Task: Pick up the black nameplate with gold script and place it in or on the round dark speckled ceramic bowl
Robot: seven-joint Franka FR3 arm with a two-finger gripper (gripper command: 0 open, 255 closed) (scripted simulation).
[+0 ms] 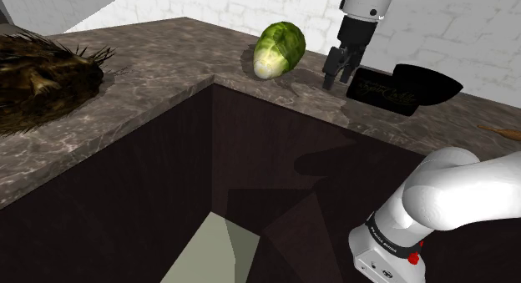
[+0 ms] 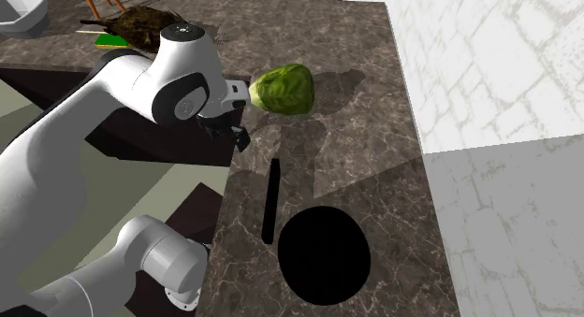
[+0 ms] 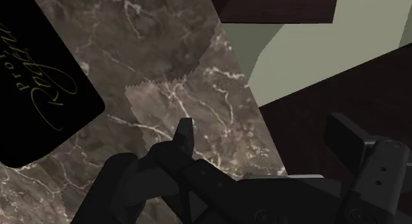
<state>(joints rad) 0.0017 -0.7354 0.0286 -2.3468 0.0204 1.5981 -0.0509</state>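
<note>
I am hovering my gripper, spread apart and empty, beside the nameplate, probably risking toppling it if lowered off-centre.

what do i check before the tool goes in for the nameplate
1. tool open: ok, fingers apart, nothing between them.
2. tool lined up on nameplate: not ok, it sits off to one side of the fingers.
3. bowl free to receive: ok, nothing seen inside.
4. nameplate apart from bowl: ok, a gap between them.
5. green vegetable out of the way: ok, on the tool's other side.
</note>
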